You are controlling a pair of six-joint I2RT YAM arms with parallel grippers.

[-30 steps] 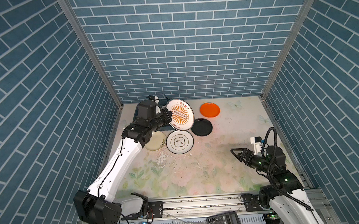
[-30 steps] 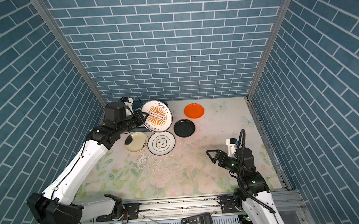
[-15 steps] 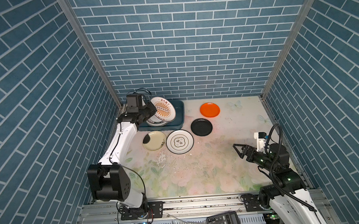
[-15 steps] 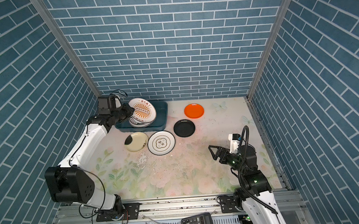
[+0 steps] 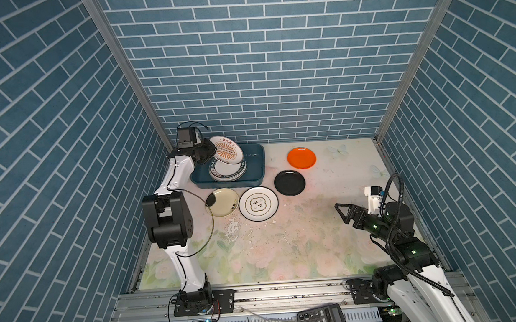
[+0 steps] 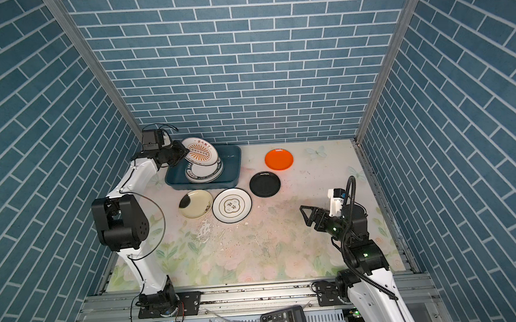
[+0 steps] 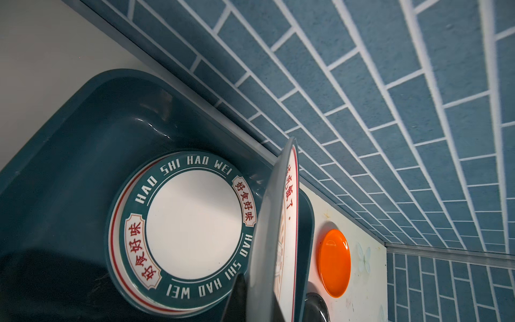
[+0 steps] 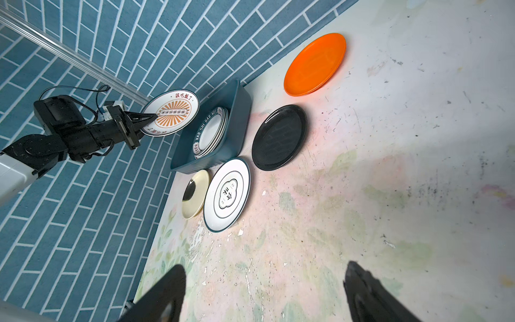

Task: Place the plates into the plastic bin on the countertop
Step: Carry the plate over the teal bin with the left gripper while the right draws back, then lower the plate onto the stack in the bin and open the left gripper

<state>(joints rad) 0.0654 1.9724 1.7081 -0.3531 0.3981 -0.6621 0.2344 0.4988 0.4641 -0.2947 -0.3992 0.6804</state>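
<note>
Blue brick walls [image 5: 259,60] enclose the pale floral countertop [image 5: 286,242]. Upper left in a top view, the white sunburst-printed round plate [image 5: 228,149] hangs tilted over the dark teal plastic bin [image 5: 258,155], rim pinched by the closed left gripper [image 5: 212,148], seemingly to join the teal-rimmed plate stack [image 5: 226,171] inside. Four loose plates [image 5: 258,203] lie nearby. The right gripper [image 5: 341,214] hovers open and empty, lower right.

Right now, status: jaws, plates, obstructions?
Left jaws shut on white sunburst-print round plate, tilted over dark teal plastic bin. Right jaws open, empty. Four plates lie outside bin. Nothing in the way.
</note>
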